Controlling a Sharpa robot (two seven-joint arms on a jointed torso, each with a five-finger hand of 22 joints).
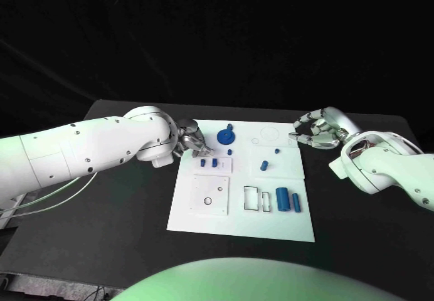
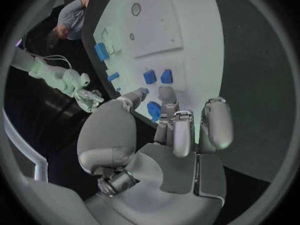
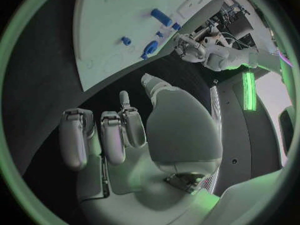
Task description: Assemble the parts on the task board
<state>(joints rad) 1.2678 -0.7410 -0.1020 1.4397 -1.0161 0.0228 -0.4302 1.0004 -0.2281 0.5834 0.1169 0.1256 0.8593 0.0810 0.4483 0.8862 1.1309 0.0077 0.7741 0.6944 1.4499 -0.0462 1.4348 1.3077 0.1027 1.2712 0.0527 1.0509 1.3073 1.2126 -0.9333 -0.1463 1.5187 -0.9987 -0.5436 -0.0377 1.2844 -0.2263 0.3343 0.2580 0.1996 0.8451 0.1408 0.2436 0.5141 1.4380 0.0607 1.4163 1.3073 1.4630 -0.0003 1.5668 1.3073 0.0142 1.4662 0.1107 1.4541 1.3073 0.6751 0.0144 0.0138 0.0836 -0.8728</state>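
Note:
The white task board (image 1: 244,216) lies mid-table. On it are a round blue disc (image 1: 226,135), two small blue blocks (image 1: 209,162), a blue peg (image 1: 264,165) and two blue cylinders (image 1: 288,199) beside empty outlined slots. My left hand (image 1: 192,142) hovers over the board's far left corner, fingers loosely bent and pointing down, holding nothing. The left wrist view shows its fingers (image 2: 181,127) above the disc (image 2: 154,110) and near the blocks (image 2: 157,76). My right hand (image 1: 317,130) hangs just off the far right corner with its fingers (image 3: 112,135) half curled round nothing.
A raised white plate (image 1: 210,194) with a small round hole sits in the board's near left part. Round engraved outlines (image 1: 269,134) mark the far right part. Black table (image 1: 118,207) surrounds the board on every side.

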